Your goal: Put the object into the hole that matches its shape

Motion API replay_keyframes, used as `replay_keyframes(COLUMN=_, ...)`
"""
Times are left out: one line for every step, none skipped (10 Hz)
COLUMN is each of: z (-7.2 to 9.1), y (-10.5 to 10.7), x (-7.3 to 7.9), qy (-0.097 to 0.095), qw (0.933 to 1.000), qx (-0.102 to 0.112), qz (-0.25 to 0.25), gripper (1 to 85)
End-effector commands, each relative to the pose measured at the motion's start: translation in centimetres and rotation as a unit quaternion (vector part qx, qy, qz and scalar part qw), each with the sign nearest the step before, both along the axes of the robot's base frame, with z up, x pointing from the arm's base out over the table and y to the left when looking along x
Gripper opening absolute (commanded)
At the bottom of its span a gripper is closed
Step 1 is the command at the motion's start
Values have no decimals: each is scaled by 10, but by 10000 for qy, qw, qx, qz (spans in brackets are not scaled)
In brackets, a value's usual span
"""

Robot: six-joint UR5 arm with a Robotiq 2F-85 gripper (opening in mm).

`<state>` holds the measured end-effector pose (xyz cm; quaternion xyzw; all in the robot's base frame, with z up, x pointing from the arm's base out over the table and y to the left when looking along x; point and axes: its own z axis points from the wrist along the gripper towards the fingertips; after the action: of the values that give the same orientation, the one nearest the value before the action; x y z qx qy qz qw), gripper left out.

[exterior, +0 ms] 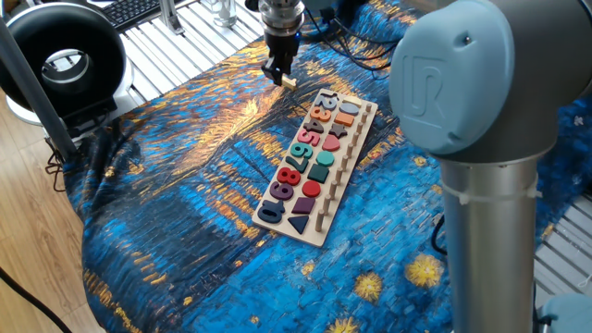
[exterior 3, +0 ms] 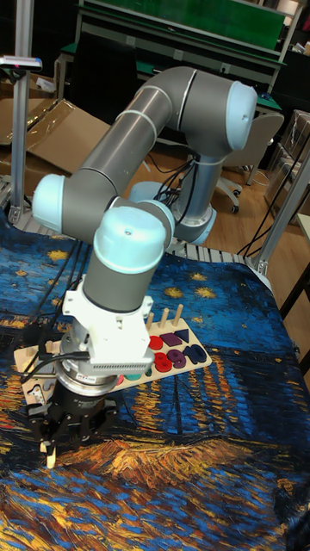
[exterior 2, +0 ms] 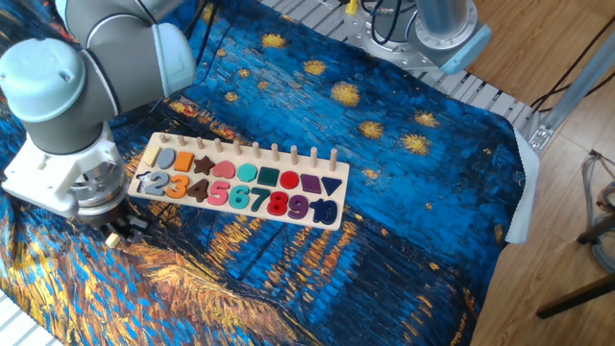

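Observation:
My gripper is shut on the object, a tiny cream-yellow piece that sticks out below the fingertips. It hangs just over the blue cloth, a short way beyond the board's far end. The long pale wooden board carries coloured numbers, shape pieces and a row of pegs. The hole is a small dark recess at the number column's end nearest the gripper. From the other side, the gripper and the object sit left of and below the board. The tall view shows the gripper with the object.
A blue and gold painted cloth covers the table. A black round device stands at the back left on the slatted metal top. The arm's large grey joint blocks the right of one view. My own base stands beyond the cloth.

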<state>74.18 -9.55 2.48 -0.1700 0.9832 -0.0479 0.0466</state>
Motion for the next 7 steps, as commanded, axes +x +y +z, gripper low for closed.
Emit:
replay_keyframes(z=-4, y=-6, x=7, qy=5, qw=9999, qx=115, qz=-95, gripper=360)
replay_keyframes(z=-7, y=-5, x=9, qy=7, qw=9997, qx=163, qz=-179, gripper=353)
replay_keyframes(z=-9, y=-6, x=10, qy=17, qw=9995, qx=187, qz=-264, gripper=333)
replay_keyframes(z=-12, y=-6, x=11, qy=15, qw=9993, qx=229, qz=-302, gripper=323)
replay_keyframes(z=-14, y=-6, x=12, qy=7, qw=9991, qx=264, qz=-332, gripper=323)
replay_keyframes(z=-14, y=-7, x=13, qy=5, qw=9990, qx=266, qz=-355, gripper=320)
replay_keyframes(z=-15, y=-6, x=13, qy=4, qw=9986, qx=325, qz=-408, gripper=317)
